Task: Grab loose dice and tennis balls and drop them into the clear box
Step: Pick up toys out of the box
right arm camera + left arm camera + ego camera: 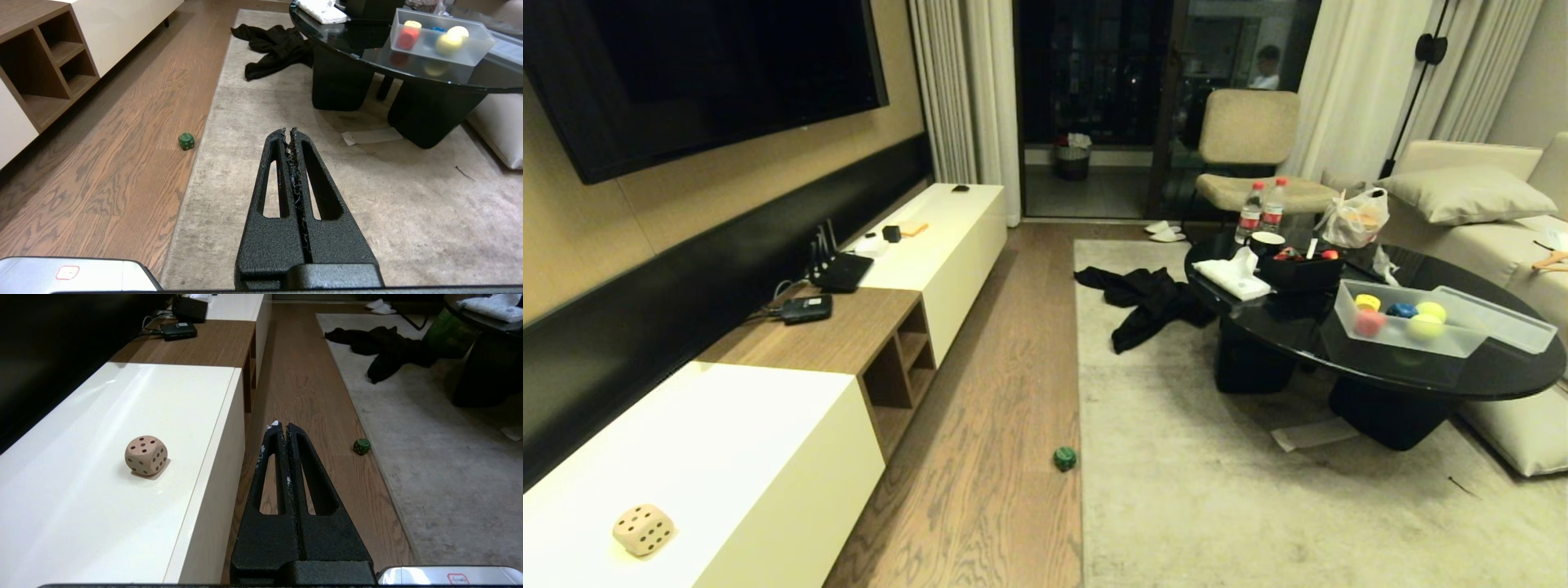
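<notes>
Left wrist view shows the left gripper (282, 425) pressed shut on nothing at centre frame, and the right gripper (289, 132) is likewise closed and empty in its own view, both looking parked, I judge, because no die is within reach. A tan die (146, 455) sits at left on the white cabinet (81, 514), and a green die (361, 446) lies right of the fingertips on the wood floor (302, 384), just beside the rug's edge. Head view puts the clear box (1409, 327) at right on the black table (1486, 371), open, with dice and tennis balls inside.
</notes>
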### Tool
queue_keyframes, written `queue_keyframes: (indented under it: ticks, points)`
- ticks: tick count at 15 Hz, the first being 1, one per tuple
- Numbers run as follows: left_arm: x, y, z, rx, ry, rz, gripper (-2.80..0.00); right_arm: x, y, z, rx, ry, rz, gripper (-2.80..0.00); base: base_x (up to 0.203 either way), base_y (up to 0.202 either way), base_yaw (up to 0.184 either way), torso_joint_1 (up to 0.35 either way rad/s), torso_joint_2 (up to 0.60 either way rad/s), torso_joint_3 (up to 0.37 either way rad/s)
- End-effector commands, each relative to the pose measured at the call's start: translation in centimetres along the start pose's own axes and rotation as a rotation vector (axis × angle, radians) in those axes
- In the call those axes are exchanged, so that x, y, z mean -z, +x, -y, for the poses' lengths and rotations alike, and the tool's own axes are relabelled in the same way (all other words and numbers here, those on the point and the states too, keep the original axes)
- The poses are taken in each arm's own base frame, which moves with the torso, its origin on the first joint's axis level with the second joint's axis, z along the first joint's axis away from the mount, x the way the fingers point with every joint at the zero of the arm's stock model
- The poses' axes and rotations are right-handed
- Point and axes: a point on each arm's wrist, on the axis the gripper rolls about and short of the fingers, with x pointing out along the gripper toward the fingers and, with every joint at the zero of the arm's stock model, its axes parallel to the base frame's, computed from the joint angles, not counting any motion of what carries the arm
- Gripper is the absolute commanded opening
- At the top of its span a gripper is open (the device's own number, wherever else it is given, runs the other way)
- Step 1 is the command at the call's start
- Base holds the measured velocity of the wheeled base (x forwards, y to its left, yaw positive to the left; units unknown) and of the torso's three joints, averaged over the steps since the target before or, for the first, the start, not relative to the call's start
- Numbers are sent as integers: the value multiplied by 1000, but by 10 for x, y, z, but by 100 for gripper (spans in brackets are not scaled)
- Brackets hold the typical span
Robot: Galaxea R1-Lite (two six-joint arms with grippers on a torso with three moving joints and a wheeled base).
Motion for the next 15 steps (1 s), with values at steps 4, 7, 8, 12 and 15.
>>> queue_keyframes:
  ticks: [4,7,8,12,15]
  points:
    - [0,0,0,-1,-1,-1,-280,0,0,0,-1,-1,-2,-280,0,0,0,0,0,0]
    - [0,0,0,-1,4,-1,-280,0,0,0,-1,-2,-2,-280,0,0,0,0,0,0]
    - [0,0,0,-1,4,-1,-280,0,0,0,-1,-2,-2,-280,0,0,0,0,0,0]
    - [0,0,0,-2,23,1,-280,0,0,0,-1,-2,-2,-280,0,0,0,0,0,0]
    - [-12,-4,0,-4,31,17,-280,0,0,0,-1,-2,-2,-280,0,0,0,0,0,0]
